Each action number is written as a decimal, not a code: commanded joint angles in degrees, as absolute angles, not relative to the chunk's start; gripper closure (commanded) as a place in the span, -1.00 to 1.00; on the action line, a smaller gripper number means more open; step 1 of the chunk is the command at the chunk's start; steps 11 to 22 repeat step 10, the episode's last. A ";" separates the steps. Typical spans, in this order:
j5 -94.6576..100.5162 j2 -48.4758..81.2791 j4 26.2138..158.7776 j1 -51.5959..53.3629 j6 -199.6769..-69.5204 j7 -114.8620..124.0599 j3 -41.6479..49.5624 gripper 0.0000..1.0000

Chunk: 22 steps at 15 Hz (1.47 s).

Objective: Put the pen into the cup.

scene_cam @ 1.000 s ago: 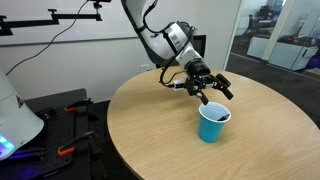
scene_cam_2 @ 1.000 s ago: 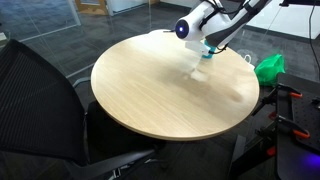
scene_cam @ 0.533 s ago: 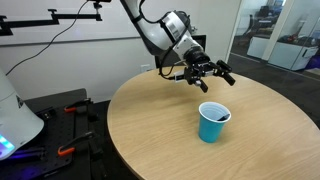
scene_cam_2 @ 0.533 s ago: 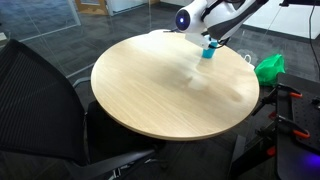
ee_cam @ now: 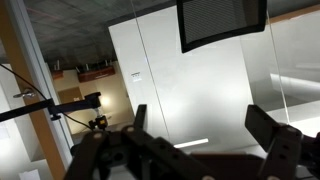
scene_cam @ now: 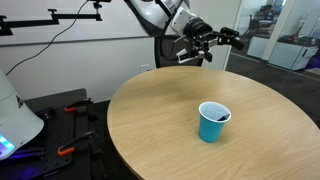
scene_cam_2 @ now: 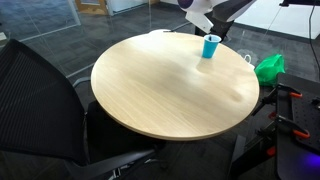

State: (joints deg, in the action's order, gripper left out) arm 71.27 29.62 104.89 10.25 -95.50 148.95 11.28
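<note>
While the claw (scene_cam: 220, 40) hung low over the cup (scene_cam: 212, 128) a second ago, it has now gone up high and back, well away from the table (scene_cam: 150, 115). Its fingers (ee_cam: 263, 130) are spread wide with nothing between them, as the wrist view shows. The pen (scene_cam: 221, 116) is down in the cup, a small dark bit near the rim. So I think the job is done. The pen seems to lean, its long way mostly up and down, with its top end at the rim. It is too tiny to be sure which end is which.
</note>
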 commanded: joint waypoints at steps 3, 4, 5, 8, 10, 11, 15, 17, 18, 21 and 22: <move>70.80 27.42 105.10 13.46 -95.50 148.88 14.31 -1.00; 70.78 27.20 105.26 13.74 -95.50 148.88 14.50 -1.00; 70.78 27.19 105.41 13.85 -95.50 148.88 14.60 -1.00; 70.78 27.19 105.83 13.87 -95.50 148.88 14.68 -1.00; 70.78 27.19 105.86 13.87 -95.50 148.88 14.68 -1.00; 70.78 27.19 105.86 13.87 -95.50 148.88 14.68 -1.00; 70.78 27.19 105.86 13.87 -95.50 148.88 14.68 -1.00; 70.78 27.19 105.86 13.87 -95.50 148.88 14.68 -1.00; 70.78 27.19 105.86 13.87 -95.50 148.88 14.68 -1.00; 70.78 27.19 105.86 13.87 -95.50 148.88 14.68 -1.00; 70.78 27.19 105.86 13.87 -95.50 148.88 14.68 -1.00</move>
